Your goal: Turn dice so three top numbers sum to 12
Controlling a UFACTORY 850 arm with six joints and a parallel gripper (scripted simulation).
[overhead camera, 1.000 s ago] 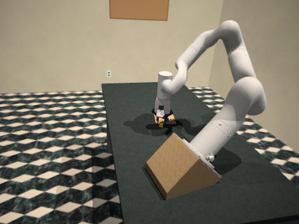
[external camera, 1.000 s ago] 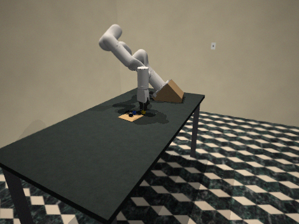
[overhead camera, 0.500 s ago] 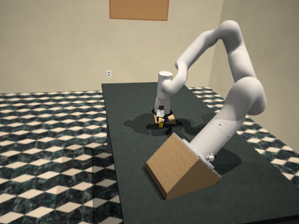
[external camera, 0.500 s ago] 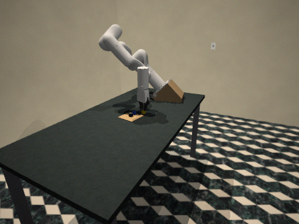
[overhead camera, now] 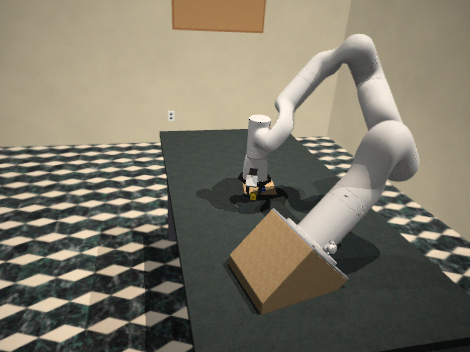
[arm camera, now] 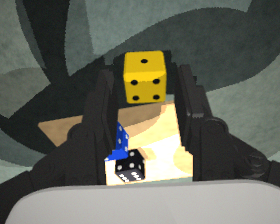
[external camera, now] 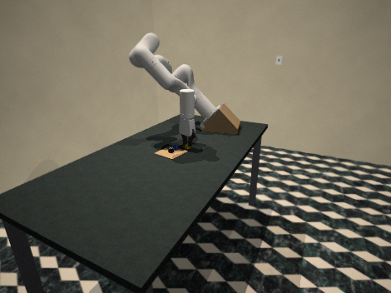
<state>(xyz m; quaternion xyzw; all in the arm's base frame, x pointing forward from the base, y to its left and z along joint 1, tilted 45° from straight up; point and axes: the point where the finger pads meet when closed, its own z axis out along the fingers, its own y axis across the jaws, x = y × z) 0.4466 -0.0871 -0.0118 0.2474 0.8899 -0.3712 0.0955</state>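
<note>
My gripper point(arm camera: 145, 84) point(external camera: 188, 145) points down and is partly open, its fingers on either side of a yellow die point(arm camera: 145, 89) point(overhead camera: 253, 196) point(external camera: 187, 146), with gaps on both sides in the wrist view. That die shows four pips on its upper face and one on the face toward the wrist camera. It appears just beyond the edge of the tan mat point(arm camera: 60, 131) point(external camera: 164, 153) point(overhead camera: 271, 191). A blue die point(arm camera: 121, 142) point(external camera: 175, 147) and a black die point(arm camera: 131, 167) point(external camera: 170, 150) are on the mat, close together. The left finger partly hides the blue die; its top number is unclear.
The dark table point(overhead camera: 215, 276) point(external camera: 125, 213) carries the arm's tan wedge-shaped base point(overhead camera: 280, 266) point(external camera: 222, 121) on the robot's side. The arm point(overhead camera: 380, 96) point(external camera: 158, 69) arches above the table. Shadows of the arm and gripper fall around the mat.
</note>
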